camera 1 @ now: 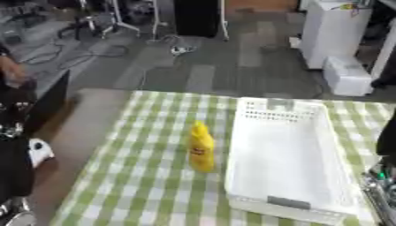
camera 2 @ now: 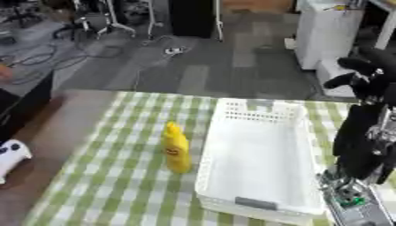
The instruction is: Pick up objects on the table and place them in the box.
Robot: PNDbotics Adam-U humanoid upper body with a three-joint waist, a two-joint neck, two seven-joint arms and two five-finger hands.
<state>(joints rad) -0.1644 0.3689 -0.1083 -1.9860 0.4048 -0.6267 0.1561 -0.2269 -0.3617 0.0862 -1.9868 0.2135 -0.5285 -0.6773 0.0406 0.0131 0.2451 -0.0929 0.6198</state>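
Note:
A yellow squeeze bottle (camera 2: 176, 152) with a dark label stands upright on the green-and-white checked tablecloth (camera 2: 116, 185), just left of the white slatted box (camera 2: 259, 163). Nothing shows inside the box. My right hand (camera 2: 362, 76) hangs raised beyond the box's far right corner, well above the table, fingers relaxed and spread, holding nothing. Its black forearm (camera 2: 357, 145) runs down along the box's right side. A black arm with silver joints (camera 1: 12, 163) shows at the left edge; my left hand is partly visible.
A white rounded object (camera 2: 9, 156) lies off the table's left side on a brown surface. Beyond the table's far edge is grey floor with cables (camera 1: 70, 53), stands and white cabinets (camera 1: 333, 31). Checked cloth stretches left of and in front of the bottle.

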